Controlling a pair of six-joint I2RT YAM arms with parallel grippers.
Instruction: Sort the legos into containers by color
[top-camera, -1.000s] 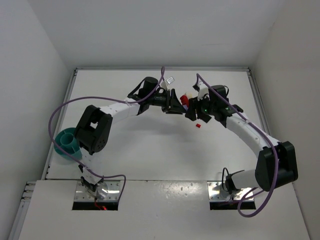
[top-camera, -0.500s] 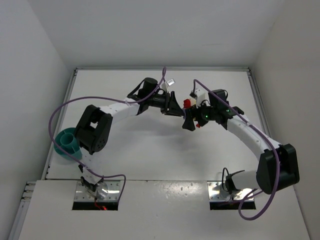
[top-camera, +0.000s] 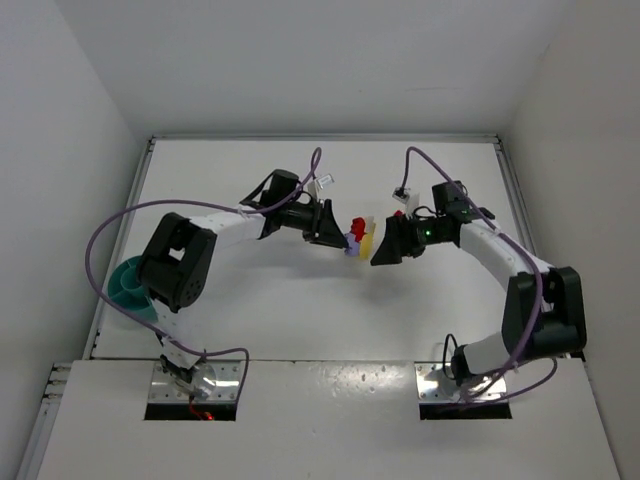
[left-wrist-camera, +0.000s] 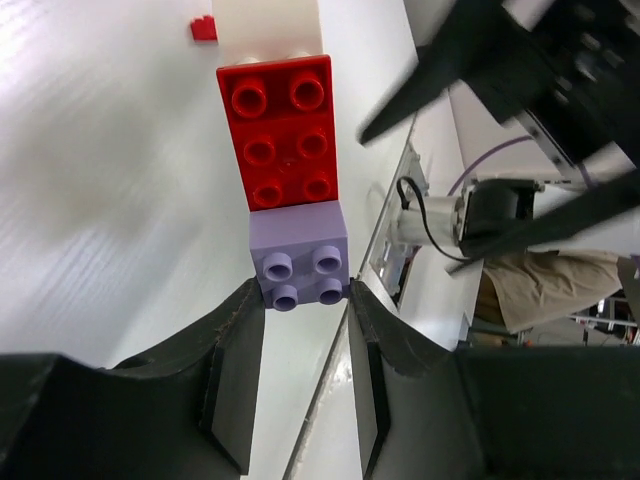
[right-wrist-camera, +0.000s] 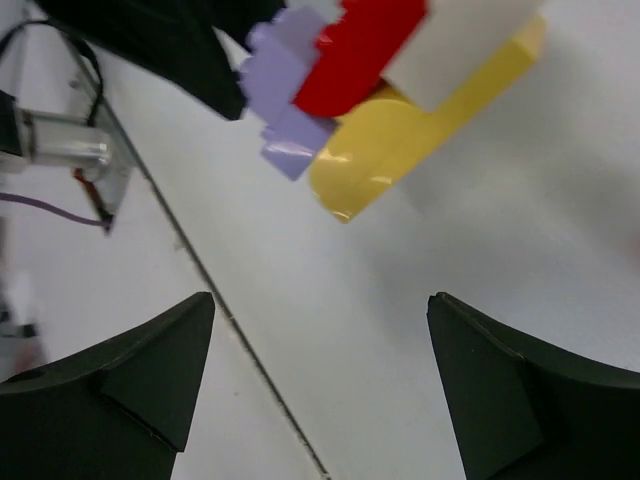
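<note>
Pinched at both sides by the left tool (left-wrist-camera: 305, 305): a lilac brick (left-wrist-camera: 300, 262), two-by-two, studs facing the wrist camera. Joined end-on to the lilac brick, a red brick (left-wrist-camera: 283, 130), two studs by three, then a white brick (left-wrist-camera: 268, 28), mostly cropped. Beneath, slanting off from the lilac brick, a glossy yellow brick (right-wrist-camera: 400, 140). Farther past the lilac brick, alone on the worktop (left-wrist-camera: 100, 200), a tiny red piece (left-wrist-camera: 204, 29). Well apart from the lilac brick, a teal bowl (top-camera: 122, 283), half hidden.

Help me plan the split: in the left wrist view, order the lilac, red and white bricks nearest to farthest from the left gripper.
1. Lilac brick, between the left gripper fingers.
2. Red brick, just beyond.
3. White brick, at the top edge.
</note>
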